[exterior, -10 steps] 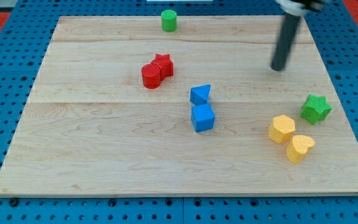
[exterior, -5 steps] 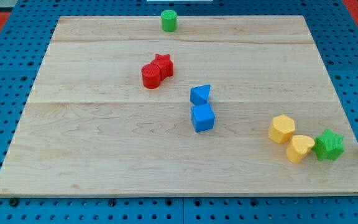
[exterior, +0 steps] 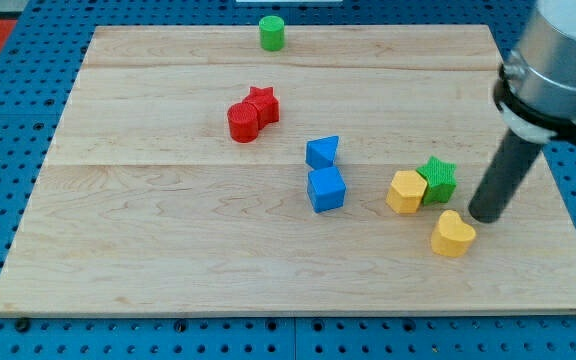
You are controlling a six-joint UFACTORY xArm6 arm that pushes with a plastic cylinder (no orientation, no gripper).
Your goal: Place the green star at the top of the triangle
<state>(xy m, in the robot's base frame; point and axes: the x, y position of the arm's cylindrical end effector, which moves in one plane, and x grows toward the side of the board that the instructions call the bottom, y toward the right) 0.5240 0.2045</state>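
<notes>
The green star [exterior: 438,179] lies at the view's right, touching the right side of a yellow hexagon block [exterior: 406,192]. The blue triangle [exterior: 322,152] lies near the board's middle, well to the left of the star, with a blue cube [exterior: 326,189] just below it. My tip [exterior: 484,217] rests on the board just right of and slightly below the green star, and just above the right of a yellow heart block [exterior: 453,234]. The dark rod rises from it to the grey arm body [exterior: 560,60] at the upper right.
A red star [exterior: 261,102] and a red cylinder [exterior: 242,122] touch each other at the upper middle-left. A green cylinder [exterior: 272,33] stands at the board's top edge. The wooden board [exterior: 148,230] lies on a blue pegboard.
The green star has moved left and up, from the right of the yellow heart to beside the yellow hexagon. Both yellow blocks shifted left. The rod has come back into view at the right.
</notes>
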